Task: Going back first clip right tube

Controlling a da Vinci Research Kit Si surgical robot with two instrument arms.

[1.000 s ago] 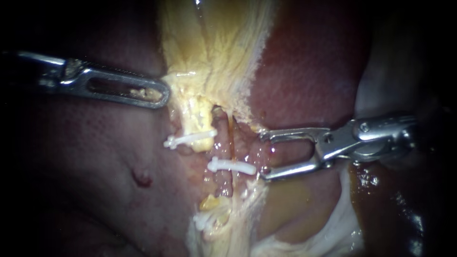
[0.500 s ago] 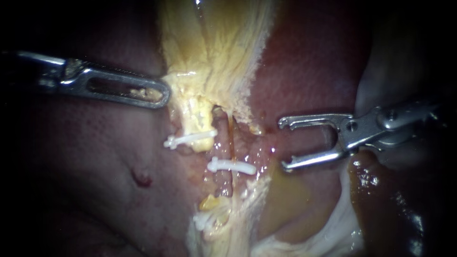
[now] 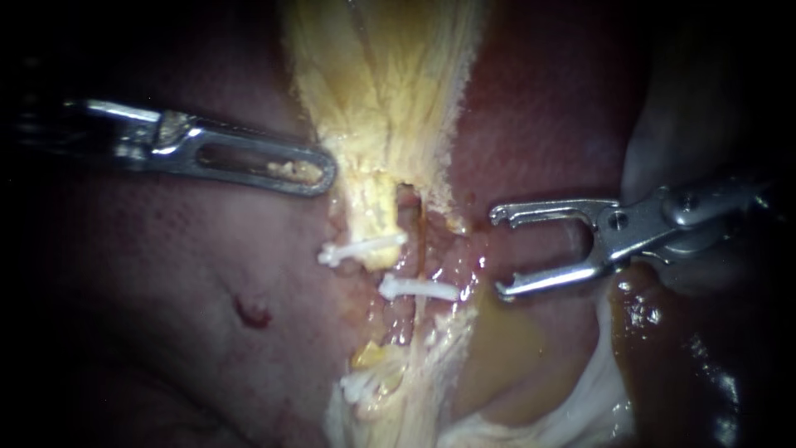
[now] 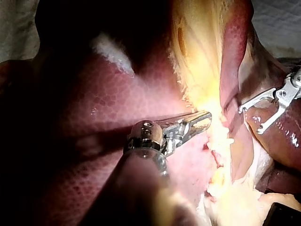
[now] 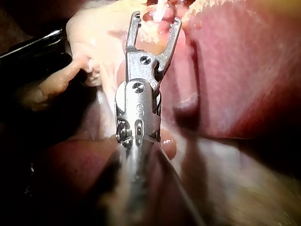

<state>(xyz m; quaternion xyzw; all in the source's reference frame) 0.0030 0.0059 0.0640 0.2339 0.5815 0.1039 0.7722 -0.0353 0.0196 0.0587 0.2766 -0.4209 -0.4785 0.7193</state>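
In the endoscope view two tubes run down from a yellowish strand of tissue. One white clip crosses the left tube. A second white clip crosses the right tube. My right instrument stands to the right of that second clip, apart from it, with its jaws open and nothing between them. The right wrist view shows the same open jaws just short of a white clip. My left instrument is shut on the left edge of the yellowish strand, as the left wrist view also shows.
Dark red liver lies on both sides of the strand. A third white clip sits lower on the pale tissue. A small red spot marks the liver at the left. Whitish tissue curves under my right instrument.
My right instrument has drawn back to the right, away from the clip on the right tube, jaws still open. My left instrument has moved right, carrying the strand and clips with it.
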